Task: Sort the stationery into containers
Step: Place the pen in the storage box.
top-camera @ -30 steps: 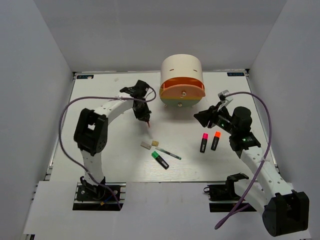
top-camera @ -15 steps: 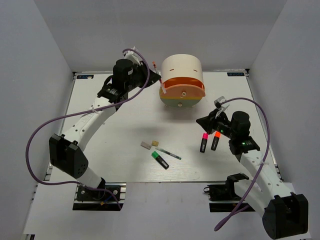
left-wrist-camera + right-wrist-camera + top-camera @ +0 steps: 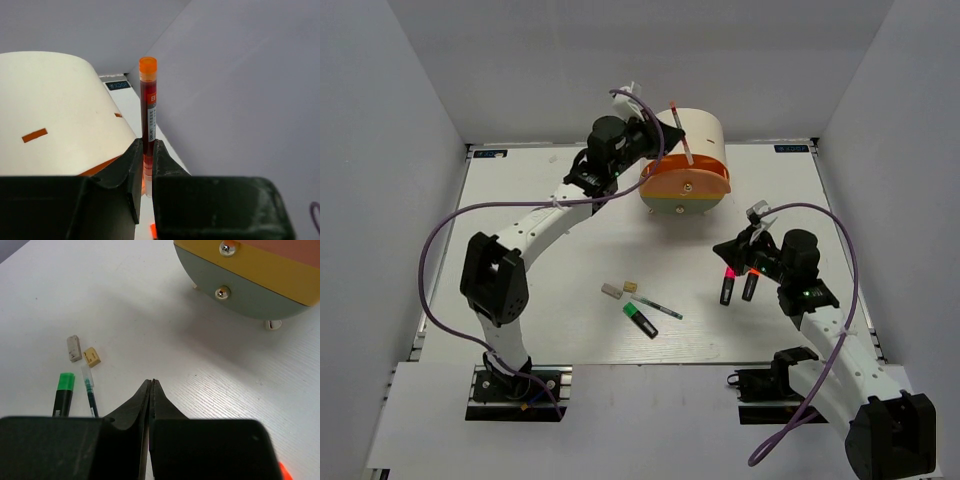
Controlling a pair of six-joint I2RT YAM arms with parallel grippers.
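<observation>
The cream desk unit [image 3: 682,135] stands at 12 o'clock on the worktop [image 3: 540,300], flat face toward the arms. The face stacks the orange drawer [image 3: 685,180], a yellow band [image 3: 260,270] and a grey-green drawer [image 3: 250,302], each drawer with a small round knob [image 3: 221,291]. Only part of the orange drawer's interior is visible, so contents cannot be told. The left pincer [image 3: 145,150] is above the unit's 11 o'clock edge, pinching the red-white pen [image 3: 680,128] near its middle. The pen stands nearly upright over the cream shell, its orange tip uppermost. The right pincer [image 3: 151,385] hangs low at 4 o'clock from the unit, fingers pressed together on nothing, pointing toward 10 o'clock. Just at 6 o'clock from it lie the pink-capped highlighter [image 3: 728,285] and the orange-capped highlighter [image 3: 750,287], side by side; the right wrist partly covers the orange cap. At 7 o'clock from the unit, well apart from both pincers, lies a loose cluster: grey eraser [image 3: 611,291] and tan eraser [image 3: 631,286] just beside each other, the teal pen [image 3: 657,306] at their 4 o'clock, and the green-capped highlighter [image 3: 640,320] just beside the pen at 6 o'clock. All of these rest on the worktop, outside the drawers.
</observation>
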